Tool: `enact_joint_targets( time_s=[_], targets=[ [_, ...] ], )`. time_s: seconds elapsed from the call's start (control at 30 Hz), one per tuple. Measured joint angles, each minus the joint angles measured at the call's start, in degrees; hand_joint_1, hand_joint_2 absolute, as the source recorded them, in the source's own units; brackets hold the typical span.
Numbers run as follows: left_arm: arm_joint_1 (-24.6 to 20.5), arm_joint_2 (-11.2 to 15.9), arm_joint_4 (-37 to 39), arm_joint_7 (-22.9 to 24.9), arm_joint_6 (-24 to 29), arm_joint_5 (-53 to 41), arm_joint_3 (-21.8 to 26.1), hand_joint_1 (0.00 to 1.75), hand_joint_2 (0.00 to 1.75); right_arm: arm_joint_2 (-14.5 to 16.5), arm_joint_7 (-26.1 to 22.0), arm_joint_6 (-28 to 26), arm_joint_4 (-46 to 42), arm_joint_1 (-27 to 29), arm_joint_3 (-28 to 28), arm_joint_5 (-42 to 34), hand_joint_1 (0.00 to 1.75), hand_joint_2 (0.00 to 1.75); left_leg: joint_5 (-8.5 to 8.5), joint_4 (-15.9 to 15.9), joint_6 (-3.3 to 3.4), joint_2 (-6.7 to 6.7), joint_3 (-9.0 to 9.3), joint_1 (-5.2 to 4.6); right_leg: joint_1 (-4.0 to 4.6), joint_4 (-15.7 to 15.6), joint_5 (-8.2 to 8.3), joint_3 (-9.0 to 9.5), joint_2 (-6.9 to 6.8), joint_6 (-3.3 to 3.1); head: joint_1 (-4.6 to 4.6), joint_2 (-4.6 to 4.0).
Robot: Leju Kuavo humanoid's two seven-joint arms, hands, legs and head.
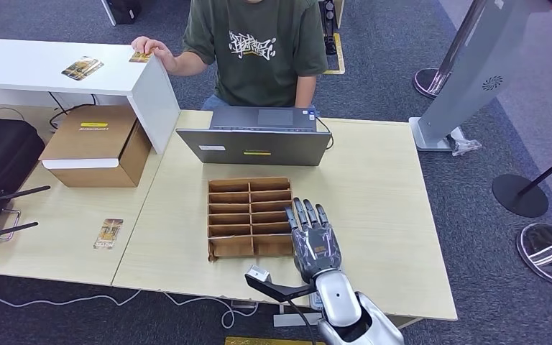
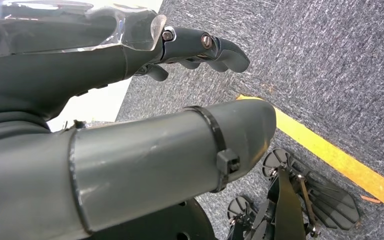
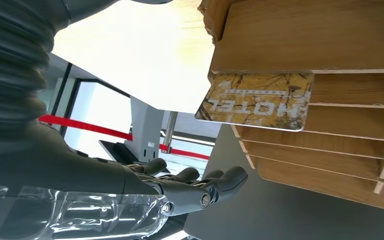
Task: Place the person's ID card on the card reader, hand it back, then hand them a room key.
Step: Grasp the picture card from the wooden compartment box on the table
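Hovering with fingers apart beside the slotted rack (image 1: 250, 218), right hand (image 1: 315, 241) should probably pinch the thin, stiff, slick key card (image 3: 256, 101) by its protruding edge.

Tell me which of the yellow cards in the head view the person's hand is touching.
The card at the white counter's corner, under the person's hand. The second counter card lies untouched farther along, and the third card sits down on the wooden table.

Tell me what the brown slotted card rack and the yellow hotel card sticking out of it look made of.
The brown slotted card rack looks like thin wood or plywood, matt and unpainted: grain and pale raw cut edges show in the right wrist view. The yellow hotel card looks like glossy printed plastic with rounded corners, though laminated card is possible.
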Motion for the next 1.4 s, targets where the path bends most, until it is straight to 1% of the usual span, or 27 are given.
enact_joint_targets(
  time_s=[0.27,0.43,0.63,0.9,0.93,1.03,1.07,1.1,1.4],
  targets=[
    [0.0,0.0,0.0,0.1,0.0,0.0,0.0,0.00,0.00,0.0,0.0,0.0,0.0,-0.1,0.6,0.0,0.00,1.75,0.00,0.0,0.00,0.00,0.00,0.00,0.00,0.0,0.00,0.00,0.00,0.00,0.00,0.00],
    [0.0,0.0,0.0,0.5,0.0,0.0,0.0,0.00,0.00,0.1,-1.0,-0.2,0.3,-0.7,0.9,-0.2,0.00,1.75,0.00,0.0,0.00,0.00,-0.01,0.00,0.00,0.0,0.00,0.01,0.00,0.00,0.01,0.00],
    [-0.1,-0.2,0.0,1.1,0.1,0.0,0.0,0.00,0.00,1.5,-1.6,-0.3,1.3,-2.4,1.7,-0.3,0.00,1.75,0.02,0.0,-0.02,0.00,0.01,0.00,0.00,0.0,0.00,0.00,0.00,0.00,0.00,0.00],
    [-0.2,-0.3,0.0,1.7,0.1,0.0,0.0,0.00,0.00,3.1,-1.9,-0.3,2.4,-3.2,2.5,-0.4,0.02,1.75,0.03,0.0,-0.04,0.00,0.00,0.00,0.00,0.0,0.00,0.00,0.00,0.00,0.01,0.00],
    [-0.2,-0.3,0.0,1.7,0.1,0.0,0.0,0.00,0.00,3.3,-2.0,-0.3,2.6,-3.4,2.5,-0.4,0.14,1.75,0.03,0.0,-0.03,0.00,0.00,0.00,0.00,0.0,0.00,0.00,0.00,0.00,0.01,0.00],
    [-0.3,-0.4,0.0,1.9,0.2,0.0,0.0,0.00,0.00,3.8,-2.1,-0.2,3.3,-3.8,2.5,-0.5,1.14,1.75,0.03,0.0,-0.03,0.00,0.00,0.00,0.00,0.0,0.01,0.01,0.00,0.00,0.01,0.00],
    [-0.3,-0.4,0.0,2.0,0.3,0.0,0.0,0.00,0.00,3.8,-2.1,-0.2,3.5,-4.0,2.5,-0.5,1.37,1.75,0.03,0.0,-0.03,0.00,0.00,0.00,0.00,0.0,0.01,0.01,0.00,0.00,0.01,0.00],
    [-0.3,-0.4,0.0,2.0,0.3,0.0,0.0,0.00,0.00,3.9,-2.1,-0.2,3.7,-4.1,2.5,-0.5,1.39,1.75,0.03,0.0,-0.03,0.00,0.00,0.00,0.00,0.0,0.01,0.01,0.00,0.00,0.00,0.00],
    [-0.3,-0.4,0.0,2.1,0.3,-0.2,0.0,0.00,0.00,3.9,-2.2,-1.1,5.3,-4.3,2.5,-0.6,1.41,1.75,0.03,0.0,-0.03,0.00,0.00,0.00,0.00,0.0,0.01,0.00,0.00,0.00,0.01,0.00]
  ],
)
